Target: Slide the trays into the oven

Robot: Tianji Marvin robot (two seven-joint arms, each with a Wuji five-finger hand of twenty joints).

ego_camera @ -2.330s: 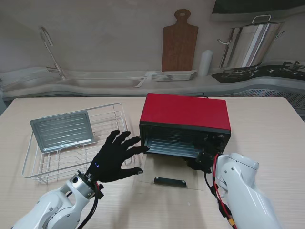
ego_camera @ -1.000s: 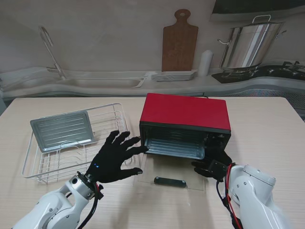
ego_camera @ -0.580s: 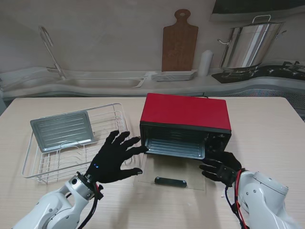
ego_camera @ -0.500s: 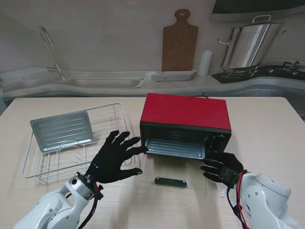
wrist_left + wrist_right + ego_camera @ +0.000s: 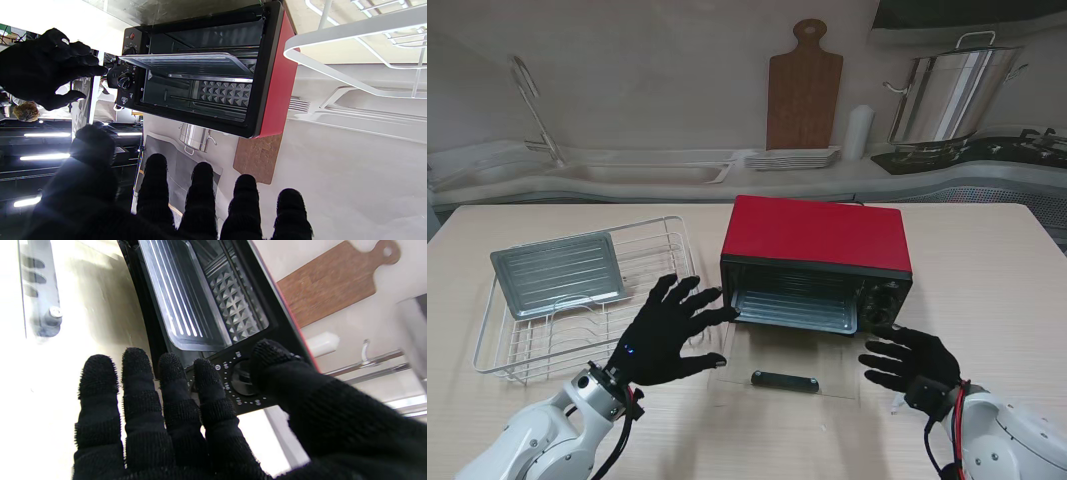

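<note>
Sitting inside the red metal toaster oven point(image 5: 816, 262): one ribbed silver baking tray point(image 5: 793, 310). Lying left of that oven, on the white wire rack point(image 5: 497, 345): a second ribbed silver tray point(image 5: 558, 273). Hovering before the oven, splayed and grasping nothing: black-gloved left hand point(image 5: 665, 331) and right hand point(image 5: 914, 359).

Left arm point(image 5: 537, 440) rises from the 7 o'clock corner of the stand view, wrist angled toward 1 o'clock. Left hand point(image 5: 665, 330) is palm down, all five fingers point(image 5: 200, 186) spread wide and straight, holding nothing. Right arm point(image 5: 1002, 450) enters from the 5 o'clock corner, forearm pointing toward 10 o'clock. Right hand point(image 5: 912, 358) is on edge, palm facing sideways, empty, fingers point(image 5: 133, 380) extended and slightly apart toward 9 o'clock, thumb splayed upward. The two hands are well apart.
</note>
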